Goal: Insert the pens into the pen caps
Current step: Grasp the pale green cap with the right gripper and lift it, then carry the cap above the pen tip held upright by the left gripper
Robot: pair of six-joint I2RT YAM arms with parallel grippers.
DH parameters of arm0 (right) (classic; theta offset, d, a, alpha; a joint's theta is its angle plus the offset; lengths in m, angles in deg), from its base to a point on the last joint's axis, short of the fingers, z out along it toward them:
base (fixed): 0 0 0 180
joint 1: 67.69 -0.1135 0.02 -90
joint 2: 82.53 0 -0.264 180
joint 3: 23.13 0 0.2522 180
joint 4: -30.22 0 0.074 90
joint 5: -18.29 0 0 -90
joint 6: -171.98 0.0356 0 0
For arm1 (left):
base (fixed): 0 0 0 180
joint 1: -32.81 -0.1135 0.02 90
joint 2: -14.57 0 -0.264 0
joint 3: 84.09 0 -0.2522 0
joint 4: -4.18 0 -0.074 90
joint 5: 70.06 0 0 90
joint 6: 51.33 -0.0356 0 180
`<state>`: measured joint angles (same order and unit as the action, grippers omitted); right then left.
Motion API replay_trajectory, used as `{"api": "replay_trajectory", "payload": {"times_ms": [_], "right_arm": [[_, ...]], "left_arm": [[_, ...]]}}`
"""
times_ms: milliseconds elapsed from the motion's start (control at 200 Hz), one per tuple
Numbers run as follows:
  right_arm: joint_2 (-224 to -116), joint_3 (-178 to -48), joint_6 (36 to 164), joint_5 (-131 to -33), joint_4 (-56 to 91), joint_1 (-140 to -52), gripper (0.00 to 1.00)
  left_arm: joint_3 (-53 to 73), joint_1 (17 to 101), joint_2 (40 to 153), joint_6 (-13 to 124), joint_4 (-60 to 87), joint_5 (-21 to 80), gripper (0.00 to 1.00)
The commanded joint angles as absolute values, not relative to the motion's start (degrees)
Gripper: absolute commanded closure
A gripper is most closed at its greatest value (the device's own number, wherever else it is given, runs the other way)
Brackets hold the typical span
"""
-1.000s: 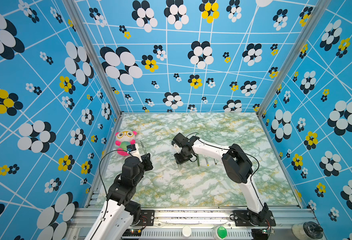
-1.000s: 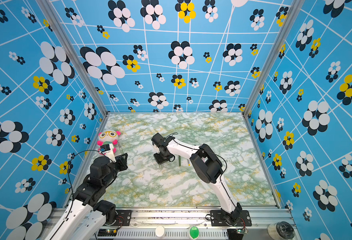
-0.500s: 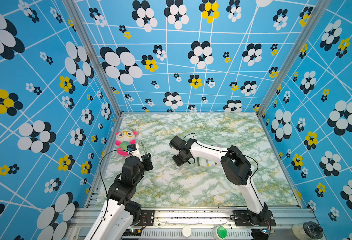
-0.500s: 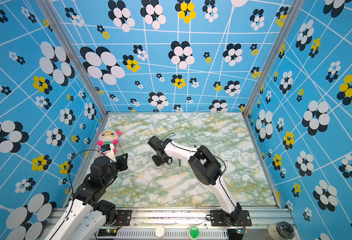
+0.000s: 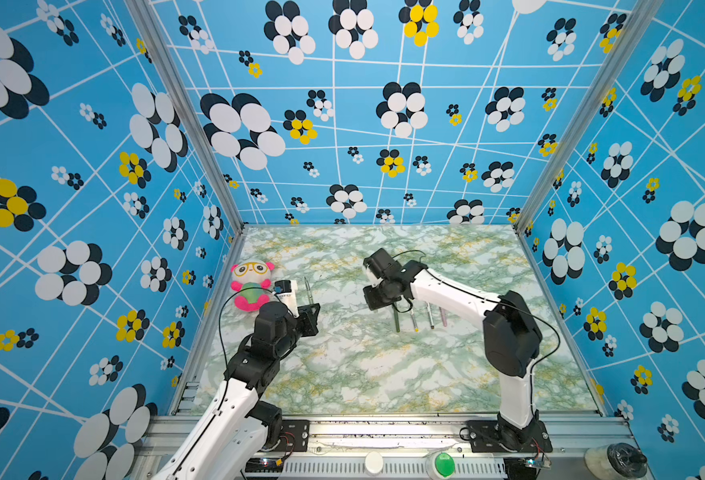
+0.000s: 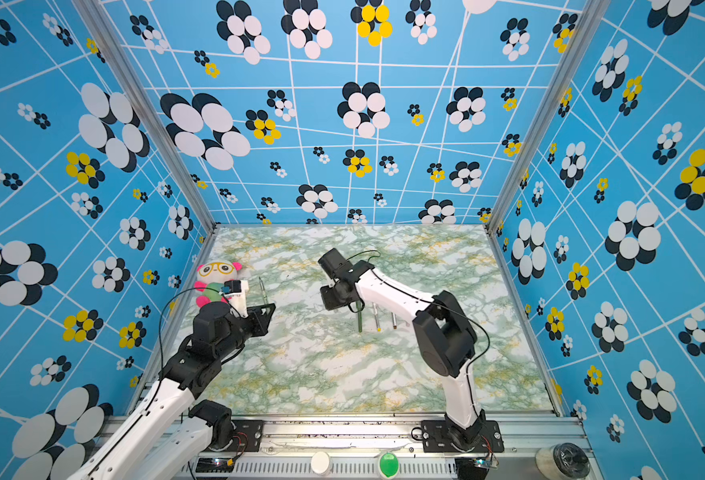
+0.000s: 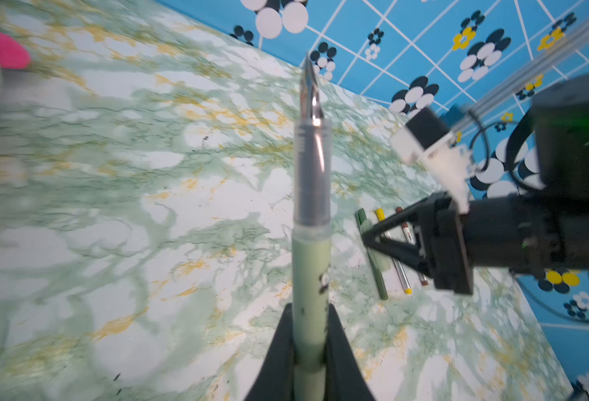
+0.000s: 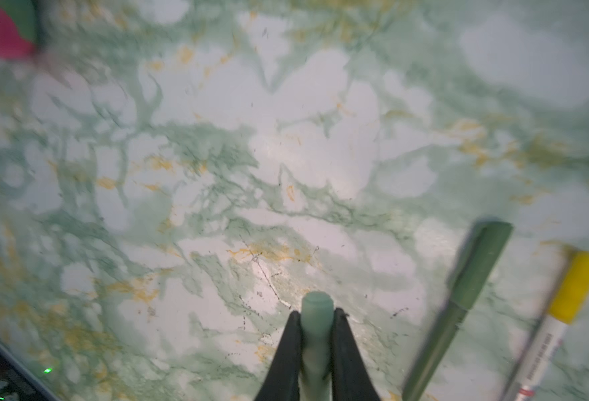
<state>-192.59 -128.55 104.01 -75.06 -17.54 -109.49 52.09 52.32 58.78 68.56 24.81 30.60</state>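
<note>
Left gripper is clamped on the pale green pen, nib bared; right gripper is pinched on the pale green cap, well apart. If misaligned, the nib could be jammed against the cap's rim.

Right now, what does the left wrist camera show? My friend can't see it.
The left claw grips a pale green pen, its silver nib pointing away over the marble table. Farther off, the right claw is beside a dark green pen lying flat.
</note>
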Motion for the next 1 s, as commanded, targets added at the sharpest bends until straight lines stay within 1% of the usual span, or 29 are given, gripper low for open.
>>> {"api": "replay_trajectory", "payload": {"times_ms": [0,100,220,385,655,875,995], "right_arm": [[-185.63,-124.98,110.97,-76.08,-11.92,-105.72,0.89],[-180.43,-119.72,116.85,-77.31,-5.44,-101.9,0.9],[-175.63,-111.87,124.6,-82.23,5.51,-98.12,0.92],[-173.92,-108.31,128.52,-87.82,12.06,-97.39,0.93],[-172.45,-105.45,132.75,-93.84,21.9,-97.35,0.94],[-172.8,-105.88,135.21,-98.34,26.0,-97.69,0.95],[-172.79,-105.99,135.33,-99.18,26.29,-98.66,0.95]], "left_arm": [[47.69,56.48,64.34,63.89,20.09,39.94,1.0],[44.53,61.59,70.17,60.54,18.91,43.5,1.0],[42.23,65.23,75.94,60.02,15.5,48.62,1.0],[40.16,67.94,80.34,60.07,13.12,50.74,1.0],[40.19,68.57,81.35,60.78,12.73,49.43,1.0],[40.69,68.67,81.23,61.12,12.49,48.12,1.0],[40.76,68.67,81.36,61.17,12.49,47.38,1.0]]}}
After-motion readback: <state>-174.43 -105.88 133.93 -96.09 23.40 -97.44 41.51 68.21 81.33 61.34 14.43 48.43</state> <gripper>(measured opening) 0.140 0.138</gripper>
